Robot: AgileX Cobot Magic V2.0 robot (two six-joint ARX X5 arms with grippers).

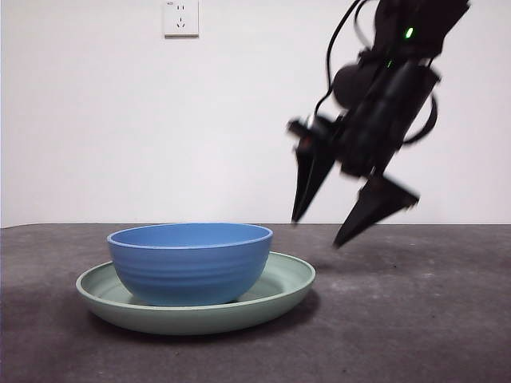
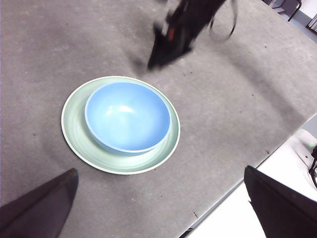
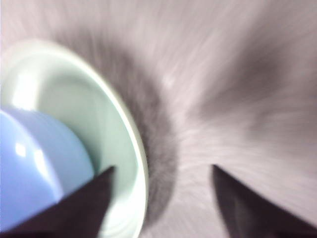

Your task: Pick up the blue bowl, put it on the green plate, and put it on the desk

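Blue bowl [image 1: 190, 263] upright, mouth up, on green plate [image 1: 287, 283] on table [image 1: 415, 319]; my right hand [image 1: 339, 219] hangs beside plate rim, jaws apart, empty.

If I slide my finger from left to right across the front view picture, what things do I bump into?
green plate with the blue bowl sitting on it → right gripper, open and held in the air past the plate's right edge, above the desk.
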